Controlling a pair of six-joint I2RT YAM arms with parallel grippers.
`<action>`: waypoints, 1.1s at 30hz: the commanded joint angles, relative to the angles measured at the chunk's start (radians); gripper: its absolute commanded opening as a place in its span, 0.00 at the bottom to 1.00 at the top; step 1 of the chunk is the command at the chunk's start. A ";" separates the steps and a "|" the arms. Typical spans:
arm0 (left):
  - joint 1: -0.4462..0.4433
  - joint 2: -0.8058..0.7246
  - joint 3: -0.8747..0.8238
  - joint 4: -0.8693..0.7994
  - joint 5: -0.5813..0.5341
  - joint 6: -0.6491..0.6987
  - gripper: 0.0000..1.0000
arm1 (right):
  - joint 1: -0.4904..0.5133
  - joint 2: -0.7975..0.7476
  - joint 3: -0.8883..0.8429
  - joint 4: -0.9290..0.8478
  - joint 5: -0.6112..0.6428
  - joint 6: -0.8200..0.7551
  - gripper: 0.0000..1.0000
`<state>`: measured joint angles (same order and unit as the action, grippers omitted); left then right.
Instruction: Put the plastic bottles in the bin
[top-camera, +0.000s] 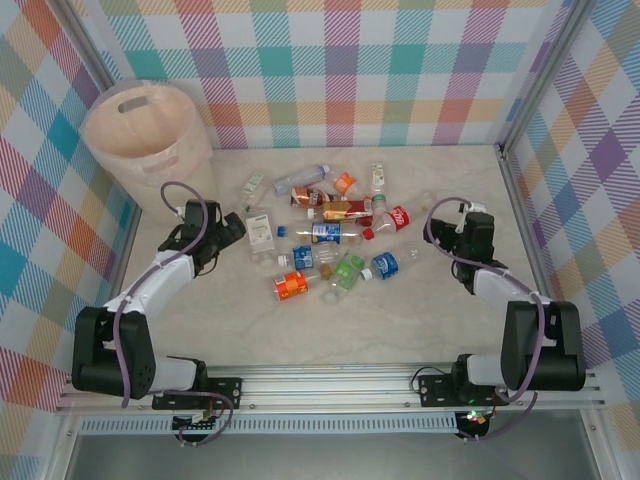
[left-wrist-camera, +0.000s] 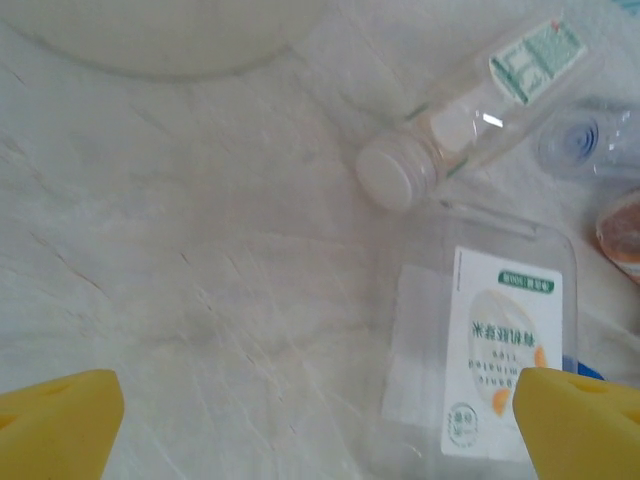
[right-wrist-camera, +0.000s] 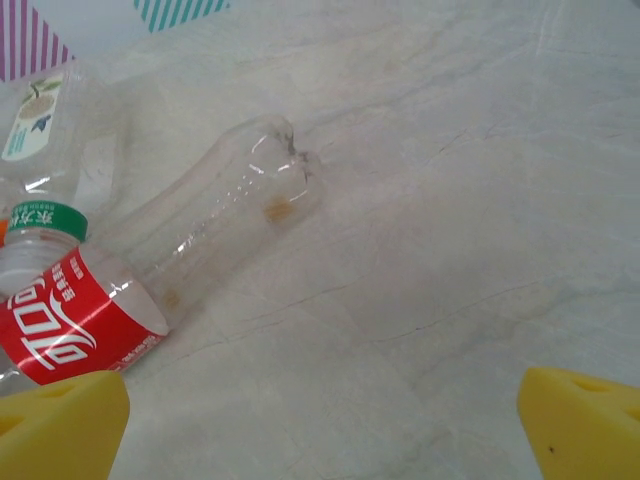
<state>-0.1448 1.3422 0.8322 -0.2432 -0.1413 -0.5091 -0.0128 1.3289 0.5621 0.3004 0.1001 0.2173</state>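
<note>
Several plastic bottles (top-camera: 330, 232) lie scattered in the middle of the table, with labels in orange, red, blue, green and white. The bin (top-camera: 150, 135), a tall pale pink-beige tub, stands at the far left. My left gripper (top-camera: 228, 232) is open just left of a clear bottle with a white label (left-wrist-camera: 500, 370); that bottle lies by the right fingertip (left-wrist-camera: 580, 420), with nothing between the jaws (left-wrist-camera: 320, 425). My right gripper (top-camera: 452, 222) hangs open over bare table (right-wrist-camera: 320, 430). A red-labelled bottle (right-wrist-camera: 80, 325) lies to its left.
A second bottle with a white cap (left-wrist-camera: 400, 172) lies beyond the white-labelled one. The bin's base (left-wrist-camera: 160, 30) shows at the top of the left wrist view. Checked walls and metal posts (top-camera: 505, 150) close in the table. Bare marble surface lies toward the near edge (top-camera: 330, 340).
</note>
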 joint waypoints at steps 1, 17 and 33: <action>-0.020 0.012 0.035 -0.090 0.105 -0.052 1.00 | -0.004 -0.029 0.027 -0.033 0.041 0.053 1.00; -0.221 0.255 0.241 -0.230 -0.038 -0.050 1.00 | -0.003 -0.030 0.056 -0.096 -0.020 0.062 1.00; -0.254 0.449 0.356 -0.283 -0.088 0.054 1.00 | -0.003 -0.021 0.072 -0.111 -0.010 0.027 1.00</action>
<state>-0.4191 1.7832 1.1725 -0.4988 -0.2363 -0.4896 -0.0128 1.3155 0.6044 0.1993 0.0967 0.2676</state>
